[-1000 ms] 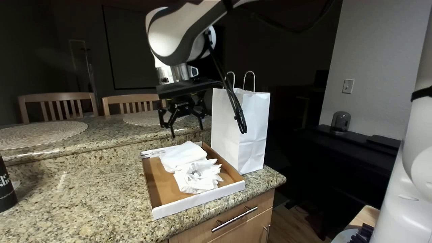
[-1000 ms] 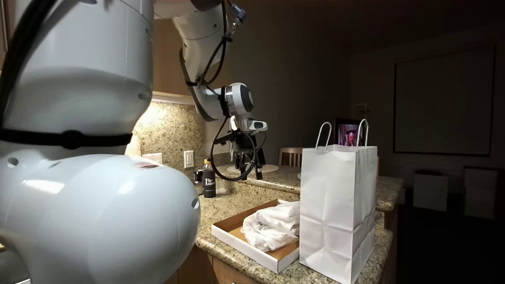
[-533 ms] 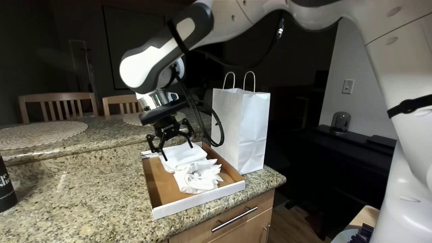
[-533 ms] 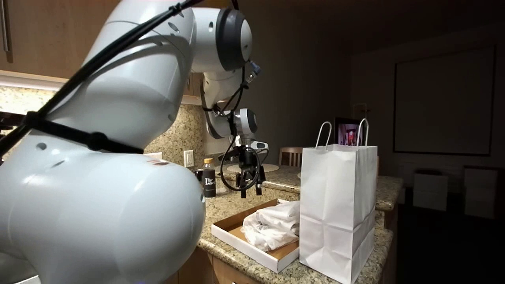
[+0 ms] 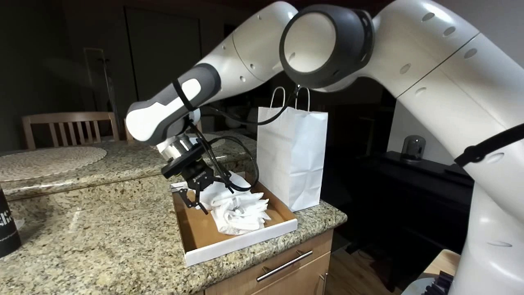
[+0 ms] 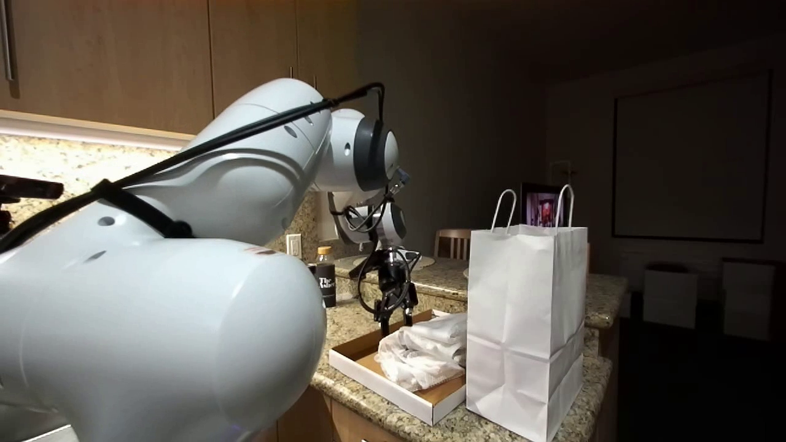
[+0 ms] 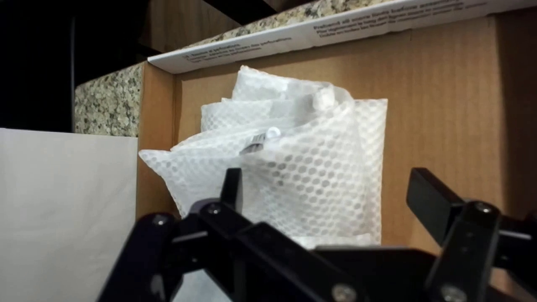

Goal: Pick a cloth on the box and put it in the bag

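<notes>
As your claw (image 7: 327, 185) hangs over the shallow box (image 5: 241, 245), fingers (image 7: 434, 203) spread apart, white cloth (image 5: 241, 215) lies crumpled inside, paper bag (image 5: 292, 159) upright just beside.

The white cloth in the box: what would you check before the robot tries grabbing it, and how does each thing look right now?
1. Is the gripper open? Ok: its fingers stand apart in the wrist view.
2. Is it centred over the cloth? Not ok: one finger seems to hang over the bare floor of the box.
3. Is the cloth a single piece? Cannot tell: its layers overlap.
4. Does the bag stand upright? Ok: yes, beside the box.
5. Does the bag have room inside? Cannot tell: its inside is hidden.
</notes>
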You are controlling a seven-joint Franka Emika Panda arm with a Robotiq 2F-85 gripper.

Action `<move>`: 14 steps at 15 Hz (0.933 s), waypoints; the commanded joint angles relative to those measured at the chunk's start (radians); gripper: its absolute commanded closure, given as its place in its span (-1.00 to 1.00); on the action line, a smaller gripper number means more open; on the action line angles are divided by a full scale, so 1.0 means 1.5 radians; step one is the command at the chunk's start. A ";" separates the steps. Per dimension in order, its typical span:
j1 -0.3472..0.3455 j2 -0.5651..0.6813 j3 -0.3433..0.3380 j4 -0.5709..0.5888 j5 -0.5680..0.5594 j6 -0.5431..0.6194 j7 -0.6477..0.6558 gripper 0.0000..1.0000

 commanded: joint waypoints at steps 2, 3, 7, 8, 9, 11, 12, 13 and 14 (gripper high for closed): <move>0.003 0.081 -0.033 0.132 0.014 -0.098 -0.020 -1.00; -0.001 0.091 -0.035 0.150 0.016 -0.108 -0.027 -1.00; 0.000 0.118 -0.041 0.201 0.017 -0.097 -0.048 -1.00; 0.003 0.127 -0.043 0.214 0.015 -0.099 -0.053 -1.00; 0.006 0.135 -0.044 0.225 0.013 -0.097 -0.054 -1.00; 0.012 0.160 -0.047 0.254 0.012 -0.105 -0.054 -1.00; 0.015 0.173 -0.050 0.269 0.011 -0.108 -0.051 -1.00; 0.016 0.188 -0.054 0.284 0.012 -0.110 -0.045 -1.00; 0.018 0.198 -0.058 0.294 0.011 -0.111 -0.043 -1.00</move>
